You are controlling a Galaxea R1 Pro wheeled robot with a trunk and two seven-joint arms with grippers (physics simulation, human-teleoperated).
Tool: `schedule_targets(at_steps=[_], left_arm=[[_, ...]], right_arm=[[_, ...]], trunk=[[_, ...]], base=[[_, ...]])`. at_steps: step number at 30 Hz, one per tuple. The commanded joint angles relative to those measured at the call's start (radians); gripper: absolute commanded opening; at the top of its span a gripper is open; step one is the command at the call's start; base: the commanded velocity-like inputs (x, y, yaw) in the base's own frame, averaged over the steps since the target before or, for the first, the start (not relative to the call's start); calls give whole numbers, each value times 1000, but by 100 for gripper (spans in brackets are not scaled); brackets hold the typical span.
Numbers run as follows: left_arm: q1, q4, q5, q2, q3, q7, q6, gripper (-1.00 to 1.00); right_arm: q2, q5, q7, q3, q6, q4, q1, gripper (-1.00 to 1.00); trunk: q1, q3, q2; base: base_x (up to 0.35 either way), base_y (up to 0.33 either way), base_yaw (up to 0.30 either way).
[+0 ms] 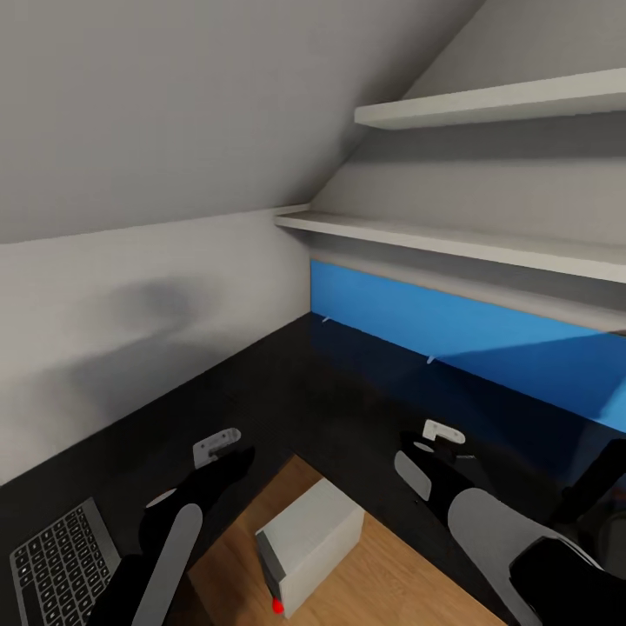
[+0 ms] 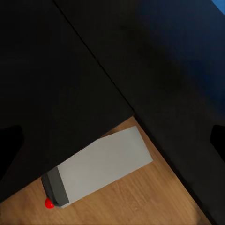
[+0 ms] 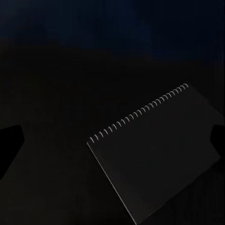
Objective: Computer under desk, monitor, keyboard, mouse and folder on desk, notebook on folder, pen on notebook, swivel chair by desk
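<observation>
**Both arms over the black desk, tower on the floor by its inner corner**

The desk (image 1: 348, 391) is an L of glossy black, with a bright blue panel (image 1: 487, 335) along its back edge under two white shelves (image 1: 487, 104). In the notch at its inner corner, on the wood floor (image 1: 391, 556), stands the computer (image 1: 313, 543), a light grey tower with a darker front and a red light; it is beside the desk's edge, not under the top. The keyboard (image 1: 65, 556) lies at the desk's near left edge.

The left gripper (image 1: 217, 448) hangs above the desk just left of the notch, the right gripper (image 1: 439, 439) above the desk to its right. Both have their fingers spread wide and hold nothing. The right wrist view shows a dark spiral-bound notebook (image 3: 157, 150) lying flat and askew on the desk below the fingers.
</observation>
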Motion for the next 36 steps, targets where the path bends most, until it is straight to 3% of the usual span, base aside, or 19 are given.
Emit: schedule_targets(at_steps=[1, 10, 15, 26, 36], left_arm=[[-1, -2, 11, 0, -1, 10, 2, 100], [-1, -14, 12, 0, 0, 7, 5, 100], [-1, -47, 13, 1, 1, 6, 10, 100], [-1, -55, 16, -1, -5, 4, 16, 100], [-1, -55, 17, -3, -3, 5, 16, 100]], right_arm=[[-4, -9, -15, 8, -7, 23, -13, 100], [-25, -11, -50, 4, -50, 30, -20, 100], [-29, -11, -54, -18, -83, 30, -20, 100], [-39, -11, -53, -21, -89, 29, -20, 100], [-38, -11, -53, -21, -89, 28, -20, 100]], trunk=[[0, -2, -2], [0, -2, -2], [0, -2, -2], [0, -2, -2], [39, -33, -72]], base=[[0, 0, 0], [0, 0, 0], [0, 0, 0], [0, 0, 0], [0, 0, 0]])
